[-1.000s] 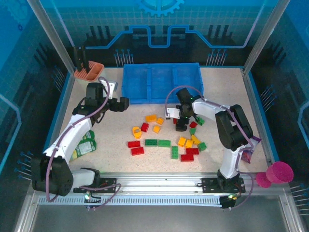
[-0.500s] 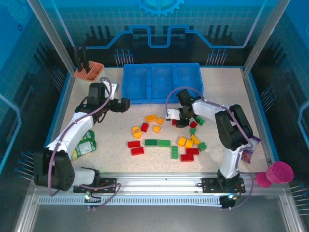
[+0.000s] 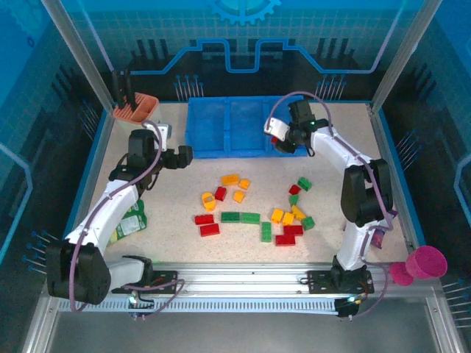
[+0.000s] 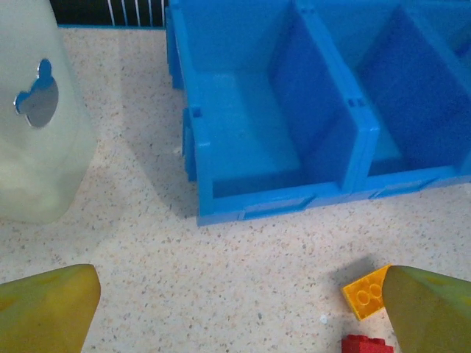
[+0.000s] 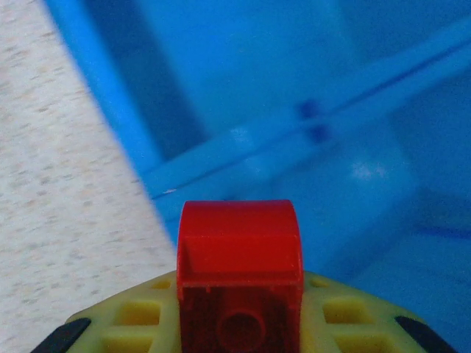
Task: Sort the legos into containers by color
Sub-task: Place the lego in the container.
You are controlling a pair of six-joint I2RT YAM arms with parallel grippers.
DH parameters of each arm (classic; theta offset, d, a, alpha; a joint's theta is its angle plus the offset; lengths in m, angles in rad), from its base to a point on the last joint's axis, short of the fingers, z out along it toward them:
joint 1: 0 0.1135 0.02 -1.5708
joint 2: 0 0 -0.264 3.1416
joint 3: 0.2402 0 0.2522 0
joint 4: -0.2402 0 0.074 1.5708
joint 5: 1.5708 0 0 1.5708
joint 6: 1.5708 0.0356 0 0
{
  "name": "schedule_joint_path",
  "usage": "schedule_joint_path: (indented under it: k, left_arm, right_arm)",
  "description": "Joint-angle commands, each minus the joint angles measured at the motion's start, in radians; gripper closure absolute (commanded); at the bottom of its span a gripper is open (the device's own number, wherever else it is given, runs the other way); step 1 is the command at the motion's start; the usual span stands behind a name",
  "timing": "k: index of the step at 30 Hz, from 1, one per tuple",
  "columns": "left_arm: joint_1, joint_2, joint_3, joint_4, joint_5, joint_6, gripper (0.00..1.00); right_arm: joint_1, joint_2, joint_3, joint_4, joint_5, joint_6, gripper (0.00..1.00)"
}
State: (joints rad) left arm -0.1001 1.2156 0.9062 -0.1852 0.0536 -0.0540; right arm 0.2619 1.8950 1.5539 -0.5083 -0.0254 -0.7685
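Above the tray (image 3: 221, 151), right tool (image 3: 285, 141) pinches red lego (image 5: 239, 257).

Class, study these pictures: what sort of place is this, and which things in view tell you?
Probably a robotics lab work cell: left arm and right arm bolted to a metal rail, a framed printed-panelled enclosure around the table, legos laid before a blue tray.
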Motion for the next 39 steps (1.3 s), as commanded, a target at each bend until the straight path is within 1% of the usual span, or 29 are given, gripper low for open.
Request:
schedule_joint_path:
  k: [1, 6, 10, 13, 16, 20, 22, 24, 26, 28, 30, 33, 36, 38, 39]
  left_arm:
    - [0.008, -0.004, 0.018, 0.014, 0.055, -0.017, 0.01]
    - [0.008, 0.002, 0.037, -0.012, 0.072, -0.012, 0.01]
    - [0.007, 0.006, 0.052, -0.033, 0.082, -0.010, 0.01]
    - [0.007, 0.015, 0.082, -0.078, 0.072, 0.002, 0.01]
    - [0.007, 0.028, 0.140, -0.157, 0.038, 0.021, 0.01]
    - [0.007, 0.001, 0.140, -0.164, 0.048, 0.026, 0.01]
    - [0.007, -0.008, 0.137, -0.167, 0.040, 0.031, 0.01]
    - [0.007, -0.011, 0.137, -0.168, 0.038, 0.033, 0.01]
    - [0.007, -0.011, 0.140, -0.167, 0.046, 0.031, 0.01]
    - [0.007, -0.005, 0.141, -0.165, 0.053, 0.028, 0.01]
    - [0.007, 0.000, 0.144, -0.167, 0.058, 0.026, 0.01]
    - [0.007, -0.001, 0.146, -0.165, 0.039, 0.009, 0.00]
    - [0.007, -0.017, 0.144, -0.165, 0.039, 0.007, 0.01]
    - [0.007, -0.033, 0.127, -0.148, 0.039, 0.004, 0.01]
    - [0.007, -0.041, 0.117, -0.141, 0.039, 0.002, 0.01]
  right_arm:
    - [-0.025, 0.049, 0.091, 0.011, 0.061, 0.068, 0.79]
    - [-0.053, 0.184, 0.237, 0.027, 0.166, 0.075, 0.79]
    - [-0.064, 0.304, 0.375, 0.013, 0.215, 0.079, 0.76]
    - [-0.070, 0.398, 0.481, -0.021, 0.206, 0.044, 0.71]
    - [-0.080, 0.494, 0.595, -0.062, 0.205, 0.043, 0.71]
    - [-0.087, 0.553, 0.663, -0.088, 0.203, 0.057, 0.70]
    - [-0.085, 0.554, 0.656, -0.087, 0.202, 0.056, 0.67]
    - [-0.081, 0.545, 0.642, -0.081, 0.200, 0.051, 0.57]
    - [-0.075, 0.521, 0.623, -0.078, 0.190, 0.051, 0.44]
    - [-0.071, 0.504, 0.621, -0.089, 0.190, 0.059, 0.38]
    - [-0.066, 0.489, 0.630, -0.112, 0.198, 0.069, 0.36]
    - [-0.066, 0.439, 0.610, -0.109, 0.205, 0.131, 0.35]
    - [-0.066, 0.309, 0.523, -0.094, 0.170, 0.227, 0.34]
    - [-0.057, 0.206, 0.431, -0.096, 0.122, 0.284, 0.34]
    - [-0.049, 0.161, 0.389, -0.095, 0.120, 0.311, 0.34]
